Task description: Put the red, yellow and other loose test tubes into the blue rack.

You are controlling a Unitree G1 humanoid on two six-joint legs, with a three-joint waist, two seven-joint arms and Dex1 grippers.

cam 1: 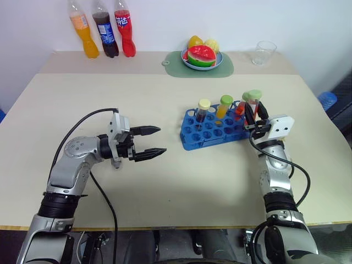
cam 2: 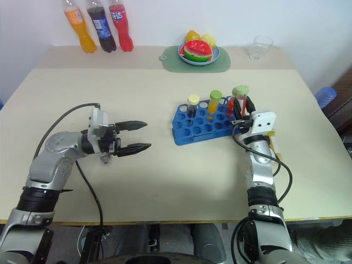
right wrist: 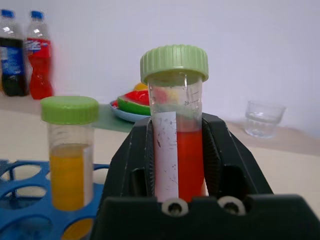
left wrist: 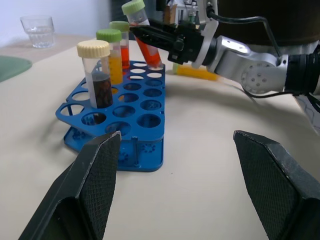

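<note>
White wall is backing a pale beige tabletop (cam 1: 165,110), where the blue rack (cam 1: 215,130) is sitting right of centre, turned at a slight angle. Three tubes are standing in its second row from the far side: a cream-capped tube (cam 1: 203,111) with dark contents, then a yellow tube (cam 1: 224,106) under a light-green cap, then a third tube (left wrist: 123,42) with red-orange liquid and a green cap, seen best from the left wrist view.

Over the rack's right end, the right hand (cam 1: 254,116) is clamping a red tube (right wrist: 176,125) between its black fingers (right wrist: 127,165), which are pressing on both sides of the barrel below the green cap. That tube is leaning, its lower tip sitting at one of the rack's holes by the near right corner; whether it is already inside the hole is hard to tell.

Well to the left of the rack, the left hand (cam 1: 149,141) is hovering above the bare tabletop with its two fingers spread wide, pointing toward the rack and gripping nothing.

Along the far edge, three soda bottles (cam 1: 102,28), a fruit bowl (cam 1: 201,57) on a green mat (cam 1: 175,66) and a clear glass (cam 1: 264,52) are standing.
</note>
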